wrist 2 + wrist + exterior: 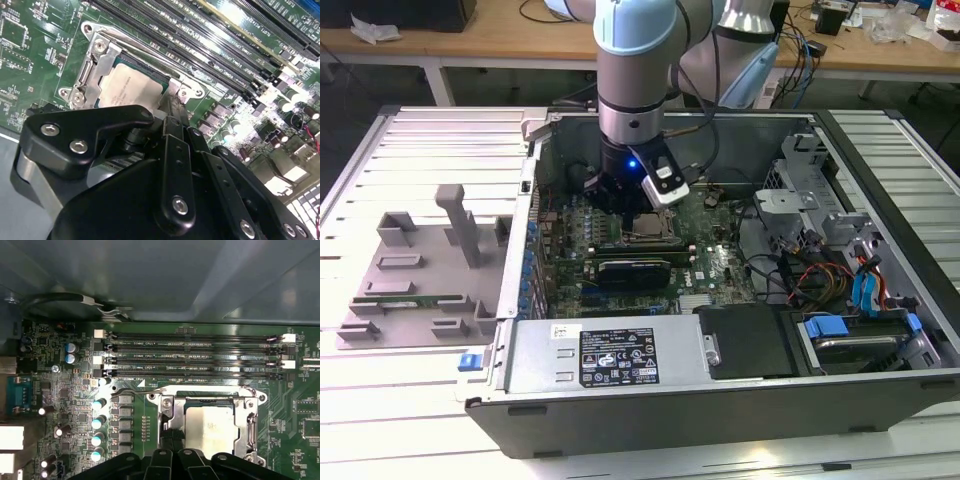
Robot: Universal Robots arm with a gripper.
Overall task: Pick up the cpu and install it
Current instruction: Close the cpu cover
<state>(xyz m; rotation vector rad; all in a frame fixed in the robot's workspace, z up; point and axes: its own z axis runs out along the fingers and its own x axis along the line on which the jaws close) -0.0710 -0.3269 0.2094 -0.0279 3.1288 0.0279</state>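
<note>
The cpu (135, 86) is seen lying flat inside the metal socket frame (97, 60) on the green motherboard (30, 60). Its pale top plate is uncovered, and the long memory slots (195, 355) are set just beside one edge of the frame. The gripper (172, 107) is positioned inside the open computer case (720, 390), close over the frame's edge just beside the cpu; the claw is pressed together, but whether the frame is touched cannot be told.
</note>
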